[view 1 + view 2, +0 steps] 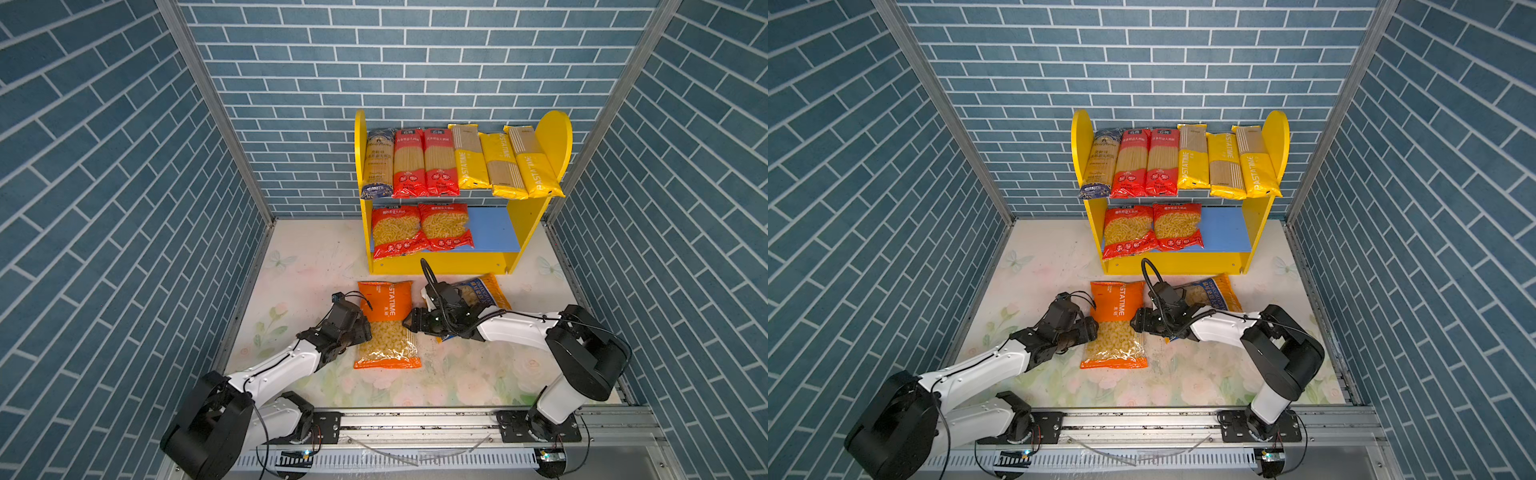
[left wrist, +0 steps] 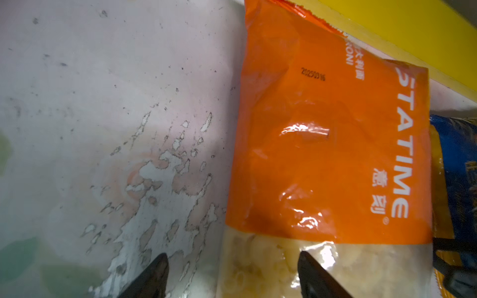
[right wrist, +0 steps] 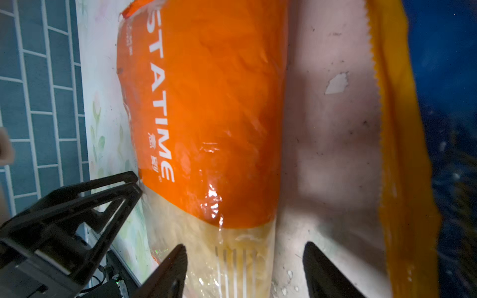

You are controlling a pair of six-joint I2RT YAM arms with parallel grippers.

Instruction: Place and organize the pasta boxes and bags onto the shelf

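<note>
In both top views, looking at an orange PASTATIME macaroni bag point(image 1: 388, 324) lying flat on the floral tabletop point(image 1: 299, 266), just in front of the shelf point(image 1: 440, 266); orange toward the shelf, clear on the other half with elbow pasta showing. Got the left pincer point(image 1: 365, 330) and right pincer point(image 1: 409, 323) flanking its long edges. Left wrist: fingers point(image 2: 152, 273) spread apart, straddling one bag edge. Right wrist: spread wide too, across the opposite edge, blue-yellow bag point(image 3: 397, 129) nearby.
</note>
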